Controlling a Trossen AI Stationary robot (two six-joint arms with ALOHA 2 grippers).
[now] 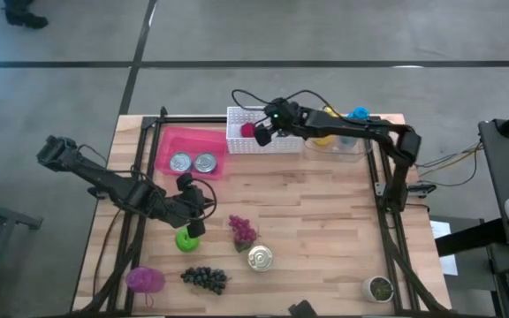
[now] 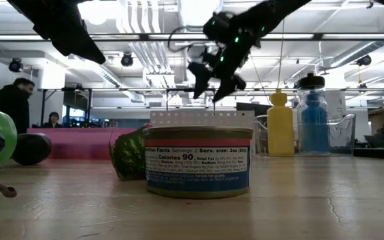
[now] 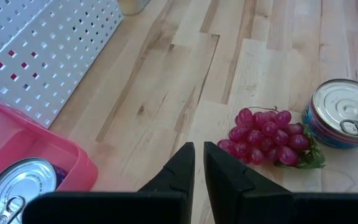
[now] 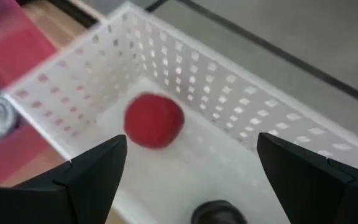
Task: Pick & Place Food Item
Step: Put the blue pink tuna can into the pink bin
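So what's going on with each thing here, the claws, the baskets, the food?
right gripper: open, above the white basket
red ball: in the white basket, not gripped
left gripper: shut, empty, over the table
pink tray: holds two cans
red grapes: lying on the table
tuna can: sealed, beside the grapes

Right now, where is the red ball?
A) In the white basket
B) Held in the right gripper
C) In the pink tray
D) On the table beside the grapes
A: the red ball lies inside the white basket, with the right gripper open above it and holding nothing.
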